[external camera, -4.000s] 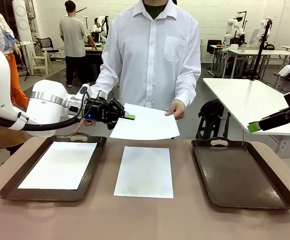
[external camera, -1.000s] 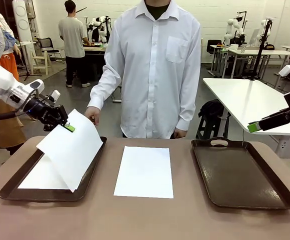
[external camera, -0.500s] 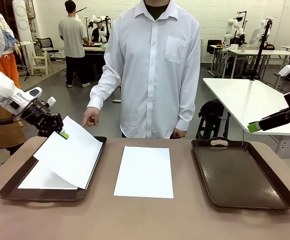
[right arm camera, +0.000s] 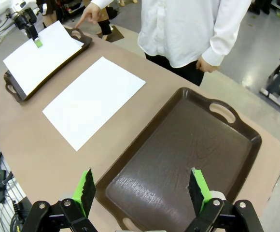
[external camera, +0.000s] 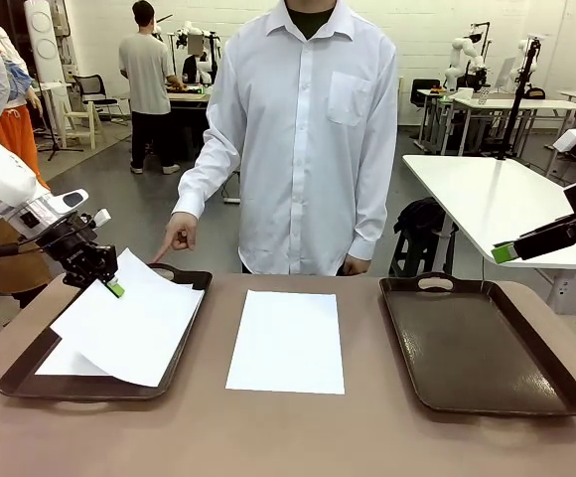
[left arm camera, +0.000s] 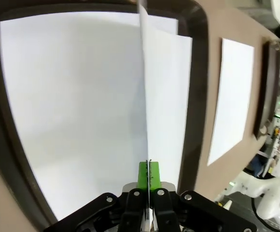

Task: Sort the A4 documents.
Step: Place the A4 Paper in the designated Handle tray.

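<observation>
Pose: left arm (external camera: 10, 199) angled down over left tray (external camera: 70, 391) | left fingers (external camera: 116, 289) pinching sheet (external camera: 134, 323) | right fingers (right arm camera: 85, 186) spread

white A4 documents (external camera: 286, 341), dark brown trays (external camera: 482, 343)

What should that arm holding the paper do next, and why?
Probably open the left gripper and let go: it pinches the held sheet by its edge, and that sheet droops onto the left tray, over a lower sheet lying there.
</observation>
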